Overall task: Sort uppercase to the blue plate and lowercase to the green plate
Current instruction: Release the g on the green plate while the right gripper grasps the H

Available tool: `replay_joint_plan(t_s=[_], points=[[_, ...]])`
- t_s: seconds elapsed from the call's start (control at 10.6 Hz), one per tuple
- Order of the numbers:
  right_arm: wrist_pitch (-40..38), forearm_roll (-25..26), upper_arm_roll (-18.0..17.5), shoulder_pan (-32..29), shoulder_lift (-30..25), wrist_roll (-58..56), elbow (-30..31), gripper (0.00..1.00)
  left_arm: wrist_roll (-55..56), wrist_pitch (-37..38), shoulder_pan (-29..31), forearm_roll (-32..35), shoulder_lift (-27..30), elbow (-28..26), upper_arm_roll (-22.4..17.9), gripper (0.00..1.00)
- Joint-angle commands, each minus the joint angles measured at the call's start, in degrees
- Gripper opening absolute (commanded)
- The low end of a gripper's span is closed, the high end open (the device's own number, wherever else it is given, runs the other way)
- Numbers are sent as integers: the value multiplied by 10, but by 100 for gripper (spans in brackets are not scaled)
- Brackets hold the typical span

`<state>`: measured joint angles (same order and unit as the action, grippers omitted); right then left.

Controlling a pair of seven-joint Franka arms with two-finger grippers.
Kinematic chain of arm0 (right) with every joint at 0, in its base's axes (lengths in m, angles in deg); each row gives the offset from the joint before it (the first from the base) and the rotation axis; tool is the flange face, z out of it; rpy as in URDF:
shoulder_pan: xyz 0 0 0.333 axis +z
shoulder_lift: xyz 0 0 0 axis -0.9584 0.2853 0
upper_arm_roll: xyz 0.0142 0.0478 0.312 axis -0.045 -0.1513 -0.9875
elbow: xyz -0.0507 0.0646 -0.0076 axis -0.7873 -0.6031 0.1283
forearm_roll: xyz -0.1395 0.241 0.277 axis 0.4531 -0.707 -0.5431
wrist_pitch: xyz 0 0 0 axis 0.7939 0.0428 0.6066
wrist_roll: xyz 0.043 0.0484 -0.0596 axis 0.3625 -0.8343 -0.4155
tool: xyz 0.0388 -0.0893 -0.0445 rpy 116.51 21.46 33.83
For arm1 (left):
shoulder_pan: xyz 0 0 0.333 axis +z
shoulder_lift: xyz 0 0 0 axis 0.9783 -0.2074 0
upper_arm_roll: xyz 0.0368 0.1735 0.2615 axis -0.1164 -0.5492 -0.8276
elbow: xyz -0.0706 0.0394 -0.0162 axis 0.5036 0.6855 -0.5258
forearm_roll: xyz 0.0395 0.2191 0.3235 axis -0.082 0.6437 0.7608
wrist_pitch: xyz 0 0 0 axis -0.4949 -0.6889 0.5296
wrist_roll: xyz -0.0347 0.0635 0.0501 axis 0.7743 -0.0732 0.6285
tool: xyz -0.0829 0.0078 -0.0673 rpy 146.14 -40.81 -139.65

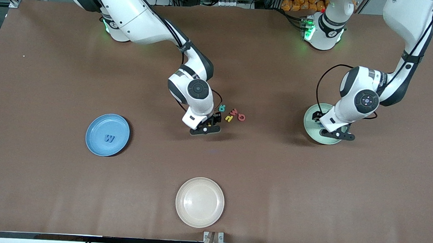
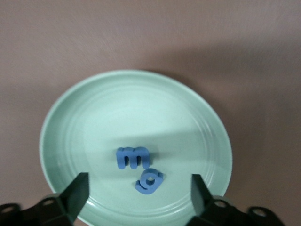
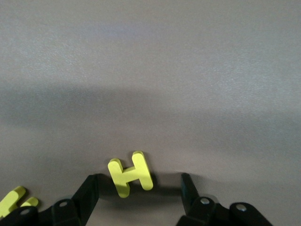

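My right gripper (image 1: 205,129) is low over the table, open, with a yellow H (image 3: 130,174) lying flat between its fingers (image 3: 89,190), untouched. Beside it in the cluster lie a yellow lowercase letter (image 1: 229,118), a teal-green R (image 1: 222,108), a red m (image 1: 233,111) and a red Q (image 1: 241,117). The blue plate (image 1: 93,130) holds a blue M (image 1: 109,138). Over the green plate (image 2: 94,103) hangs my left gripper (image 2: 139,190), open and holding nothing. A blue m (image 2: 133,157) and a blue g (image 2: 149,181) lie on that plate.
A cream-white plate (image 1: 200,202) sits near the table's front edge, nearest the front camera. The green plate (image 1: 311,122) lies toward the left arm's end, the blue plate toward the right arm's end, the letter cluster between them.
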<state>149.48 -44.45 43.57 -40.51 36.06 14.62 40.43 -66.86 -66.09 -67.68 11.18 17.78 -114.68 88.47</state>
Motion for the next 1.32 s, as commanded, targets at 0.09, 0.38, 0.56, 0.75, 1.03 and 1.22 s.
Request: replay_joint_plan(t_s=[0.09, 0.38, 0.56, 0.75, 1.03, 1.22], points=[[2, 23, -1, 6, 23, 15, -31, 46, 3, 74, -38, -58, 35, 61, -26, 100], [1, 42, -1, 5, 22, 14, -31, 0, 39, 85, -68, -64, 59, 93, -31, 100], [-6, 39, -1, -3, 4, 8, -30, 0, 40, 130, -89, -64, 67, 127, -62, 100], [-64, 33, -4, -40, -48, -9, -21, 0, 39, 188, -92, -64, 66, 178, -67, 100], [-129, -8, -11, -142, -161, -107, 67, 0, 39, 203, -92, -76, 67, 201, -80, 100], [-134, -23, -1, -219, -214, -199, 140, 0, 37, 209, -92, -90, 68, 206, -83, 100]])
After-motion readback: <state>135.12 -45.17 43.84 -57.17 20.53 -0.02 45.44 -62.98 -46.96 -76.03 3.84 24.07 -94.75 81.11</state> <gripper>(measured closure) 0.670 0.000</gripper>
